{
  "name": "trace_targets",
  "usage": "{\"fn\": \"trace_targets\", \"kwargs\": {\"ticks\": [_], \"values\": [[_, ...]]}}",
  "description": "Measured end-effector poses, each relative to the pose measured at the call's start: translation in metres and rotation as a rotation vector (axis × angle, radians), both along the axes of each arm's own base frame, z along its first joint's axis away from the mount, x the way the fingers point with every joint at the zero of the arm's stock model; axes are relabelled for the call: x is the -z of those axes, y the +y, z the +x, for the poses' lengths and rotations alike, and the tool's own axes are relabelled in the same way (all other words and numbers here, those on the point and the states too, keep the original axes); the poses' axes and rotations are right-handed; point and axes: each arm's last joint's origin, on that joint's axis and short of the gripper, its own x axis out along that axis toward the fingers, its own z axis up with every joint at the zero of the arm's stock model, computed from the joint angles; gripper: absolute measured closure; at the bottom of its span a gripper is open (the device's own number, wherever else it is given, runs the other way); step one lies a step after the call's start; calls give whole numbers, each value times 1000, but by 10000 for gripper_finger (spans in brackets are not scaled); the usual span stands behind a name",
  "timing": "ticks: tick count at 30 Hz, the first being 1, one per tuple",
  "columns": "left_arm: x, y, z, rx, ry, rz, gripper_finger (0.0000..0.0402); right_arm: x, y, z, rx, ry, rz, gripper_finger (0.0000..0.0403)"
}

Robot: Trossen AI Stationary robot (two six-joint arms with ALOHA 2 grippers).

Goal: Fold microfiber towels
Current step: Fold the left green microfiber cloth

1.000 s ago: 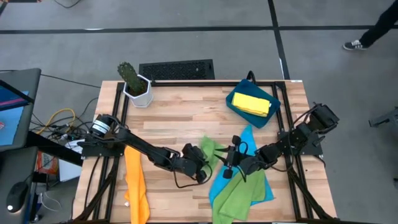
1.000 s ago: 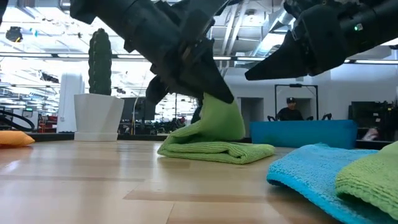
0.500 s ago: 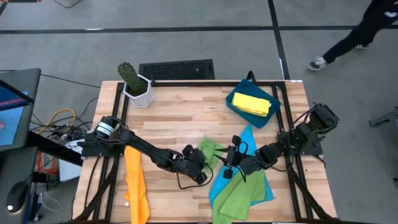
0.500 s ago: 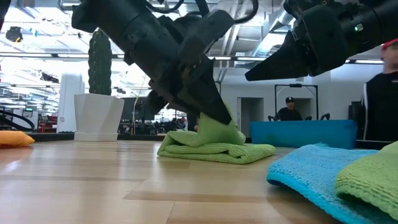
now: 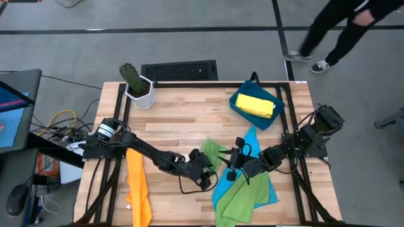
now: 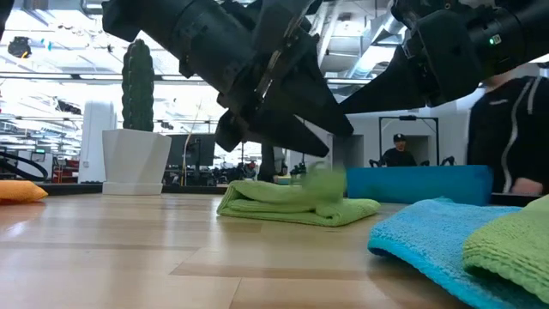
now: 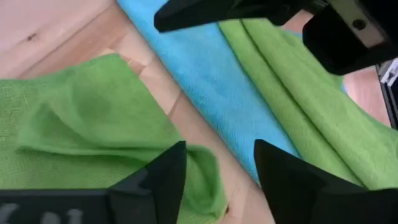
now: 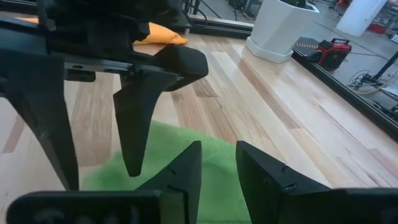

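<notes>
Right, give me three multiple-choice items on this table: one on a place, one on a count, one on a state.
1. Where does the yellow towel lie?
A. in the blue tray
B. beside the cactus pot
C. under the orange towel

2. How many lime green towels show?
A. one
B. two
C. four

3. How stands the left gripper?
A. shut on a towel
B. fingers open above the folded green towel
C. out of sight

A: the high view shows yellow inside the tray.
B: one folded, another green towel on the blue towel.
B: the low view shows spread fingers clear of the cloth.

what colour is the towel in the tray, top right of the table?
Yellow. The folded towel lies in the dark-blue tray; the high view shows it best.
</notes>
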Motion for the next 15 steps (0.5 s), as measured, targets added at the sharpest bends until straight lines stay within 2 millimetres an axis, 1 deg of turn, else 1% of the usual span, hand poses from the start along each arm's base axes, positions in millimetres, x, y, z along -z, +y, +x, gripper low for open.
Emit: {"fn": "trace_targets", "kwargs": {"ticks": [4, 8, 11, 15], "values": [[0, 0, 0, 9, 2, -6, 198, 0, 0, 0, 0, 0, 1, 278], [0, 0, 0, 13, 7, -15, 189, -1, 1, 1, -3, -19, 27, 278], [-7, 1, -6, 31, 53, -11, 190, -3, -1, 4, -29, -39, 57, 278], [-17, 6, -17, -23, 108, 44, 193, 3, -10, 15, -51, -38, 95, 278]]}}
